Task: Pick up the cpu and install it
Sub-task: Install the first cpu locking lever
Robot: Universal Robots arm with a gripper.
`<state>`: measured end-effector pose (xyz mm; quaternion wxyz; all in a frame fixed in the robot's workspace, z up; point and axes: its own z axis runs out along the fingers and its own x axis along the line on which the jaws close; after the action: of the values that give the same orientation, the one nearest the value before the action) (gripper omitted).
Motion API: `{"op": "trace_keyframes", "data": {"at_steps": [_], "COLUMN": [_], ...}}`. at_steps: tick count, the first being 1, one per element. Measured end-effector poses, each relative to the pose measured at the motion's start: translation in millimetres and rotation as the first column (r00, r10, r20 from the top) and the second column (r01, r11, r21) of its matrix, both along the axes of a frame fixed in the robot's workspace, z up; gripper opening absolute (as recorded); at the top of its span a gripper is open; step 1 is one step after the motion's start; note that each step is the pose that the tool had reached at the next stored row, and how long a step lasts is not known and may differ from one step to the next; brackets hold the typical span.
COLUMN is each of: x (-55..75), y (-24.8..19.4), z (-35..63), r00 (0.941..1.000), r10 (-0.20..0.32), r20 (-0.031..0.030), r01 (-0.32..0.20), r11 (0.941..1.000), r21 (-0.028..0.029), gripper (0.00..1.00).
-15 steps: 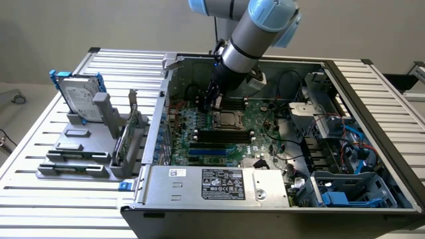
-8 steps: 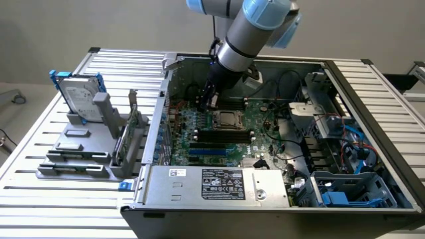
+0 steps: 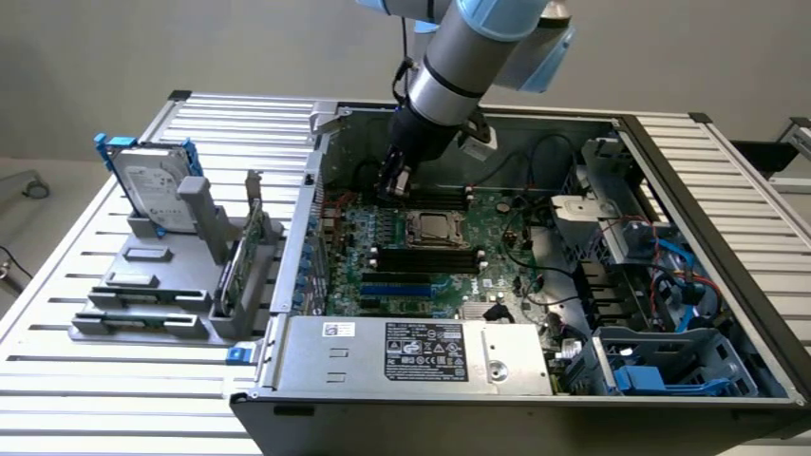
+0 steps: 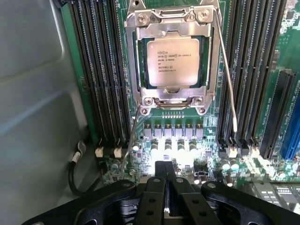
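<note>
Just short of the socket (image 4: 136, 61), gripper (image 4: 165, 169) was closed, jaws together, holding nothing, hovering over the motherboard (image 4: 286, 51). cpu (image 4: 173, 62) sat flat inside the socket, label up, metal frame around its edges. Two thin lever wires (image 4: 225, 70) stood out either side of the socket, seemingly unlatched. Judgement: placement looked done. Any further move would call for clearing those wires without nudging the chip.
</note>
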<state>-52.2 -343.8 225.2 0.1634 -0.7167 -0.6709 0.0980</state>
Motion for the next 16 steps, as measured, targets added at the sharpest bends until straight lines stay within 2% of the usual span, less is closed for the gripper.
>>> {"op": "trace_keyframes", "data": {"at_steps": [6,12,16], "x": [-1.3,-1.3,-3.3], "y": [0.0,0.0,0.0], "z": [0.7,0.7,0.8], "r00": [0.9983,0.9912,0.9867], "r10": [-0.058,-0.132,-0.162], "r20": [0.0,0.0001,0.0002], "r01": [0.058,0.132,0.162], "r11": [0.9983,0.9912,0.9867], "r21": [0.0001,0.0001,0.0], "gripper": [0.11,0.11,0.11]}}
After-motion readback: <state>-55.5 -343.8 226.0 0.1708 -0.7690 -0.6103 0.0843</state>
